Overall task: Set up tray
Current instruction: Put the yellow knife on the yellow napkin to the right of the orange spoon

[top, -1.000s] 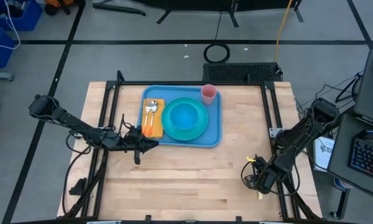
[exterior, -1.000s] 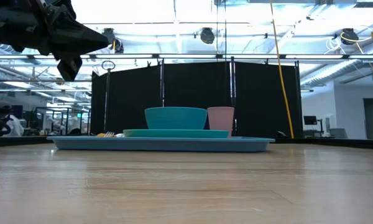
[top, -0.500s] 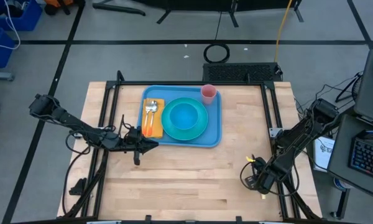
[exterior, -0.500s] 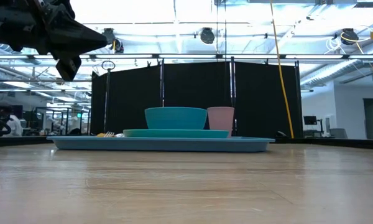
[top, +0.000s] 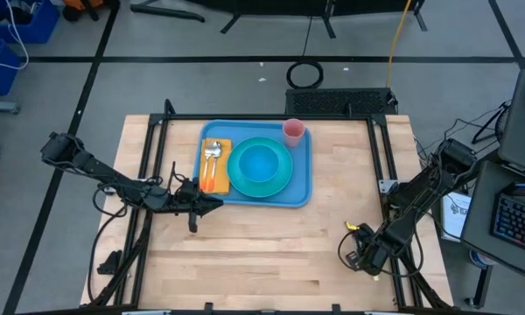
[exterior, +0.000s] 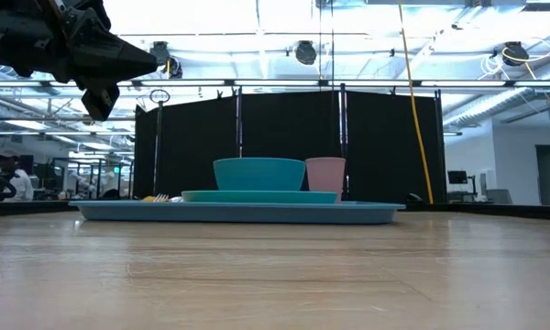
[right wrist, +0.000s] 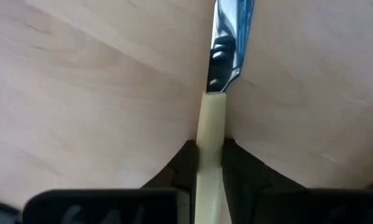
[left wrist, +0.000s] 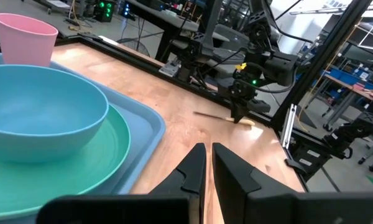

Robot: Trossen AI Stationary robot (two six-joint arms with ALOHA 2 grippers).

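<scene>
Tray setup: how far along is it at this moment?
Done: the tray already carries plate, bowl, pink cup, and spoon on the napkin. In hand: right gripper shut on the knife at the table's near-right edge. Left: moving it to the tray. Left gripper waits shut beside the tray.

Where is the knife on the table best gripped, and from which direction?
By its pale handle, from straight above, fingers straddling its narrow width. The knife lies flat on the wooden table, so only a top-down approach fits, and the handle is thicker than the blade. The right gripper already closes there.

No readable text, labels, numbers, signs anywhere
</scene>
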